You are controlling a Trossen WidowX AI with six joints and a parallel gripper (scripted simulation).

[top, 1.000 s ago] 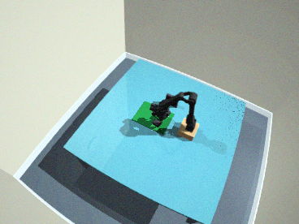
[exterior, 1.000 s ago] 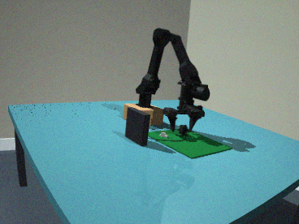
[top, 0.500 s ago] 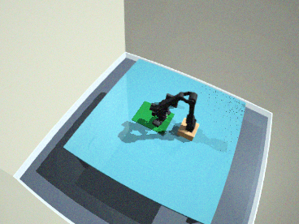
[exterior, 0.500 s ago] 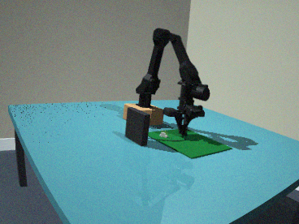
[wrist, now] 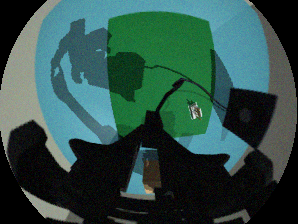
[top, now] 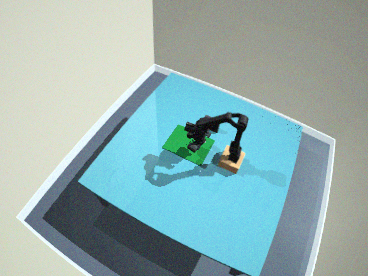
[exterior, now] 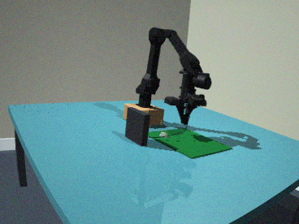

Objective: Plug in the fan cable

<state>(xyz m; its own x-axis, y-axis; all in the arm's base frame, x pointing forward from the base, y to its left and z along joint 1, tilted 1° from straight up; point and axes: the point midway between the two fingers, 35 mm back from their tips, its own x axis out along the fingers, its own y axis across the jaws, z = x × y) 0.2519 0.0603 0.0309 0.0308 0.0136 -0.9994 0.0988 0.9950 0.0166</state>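
My gripper (top: pixel 194 146) (exterior: pixel 184 122) (wrist: pixel 150 128) is shut on the dark plug (wrist: pixel 153 119) of the fan's cable. The fingertips are above the green board (top: pixel 175 137) (exterior: pixel 211 149) (wrist: pixel 160 30). Fingers and shadow mostly hide the plug in the top and exterior views. The black cable (wrist: pixel 163 102) bends up from the plug and over to the black square fan (exterior: pixel 136 127) (wrist: pixel 250 116). The small white fan header (exterior: pixel 163 134) (wrist: pixel 194 110) stands near the board's edge on the fan's side. In the wrist view it is right of the plug, clearly apart from it.
The fan stands upright on the blue table (top: pixel 150 210) (exterior: pixel 93 170) beside the board. The arm's tan base block (top: pixel 229 165) (exterior: pixel 158 117) (wrist: pixel 151 172) is behind the board and fan in the exterior view. The cable's slack arches over the board toward the fan.
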